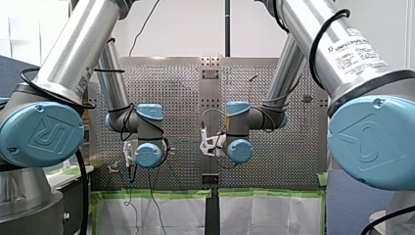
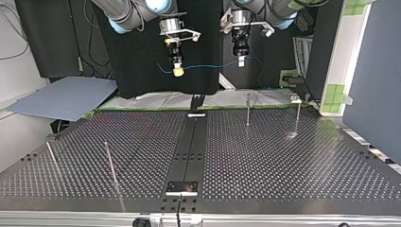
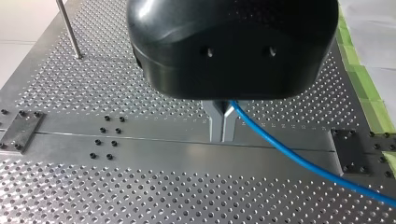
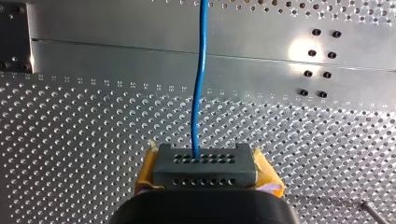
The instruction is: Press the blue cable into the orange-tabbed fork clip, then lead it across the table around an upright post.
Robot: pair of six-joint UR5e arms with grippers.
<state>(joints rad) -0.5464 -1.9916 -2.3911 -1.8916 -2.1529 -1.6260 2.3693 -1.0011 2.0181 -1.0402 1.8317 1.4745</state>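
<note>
Figure: thin blue cable (image 2: pixel 208 66) held in the air between two grippers.
My left gripper (image 3: pixel 223 135) and my right gripper (image 4: pixel 201 158) each pinch it; it sags slightly above the table (image 2: pixel 283 165).

My right gripper (image 4: pixel 204 164): dark perforated tip block flanked by yellow pads (image 4: pixel 148 173), closed on the blue cable (image 4: pixel 201 84). The cable leaves the block at twelve o'clock and runs nearly straight ahead, with a slight bend midway, over the perforated table (image 4: pixel 84 154) and across a plain metal rail (image 4: pixel 116 51). Eight black bolt heads (image 4: pixel 312 53), in pairs, sit in the rail between one and two o'clock from the gripper. Dark plate (image 4: pixel 11 37) at ten o'clock. Thin metal rod (image 4: pixel 373 212) between three and four o'clock, only partly seen.
</note>
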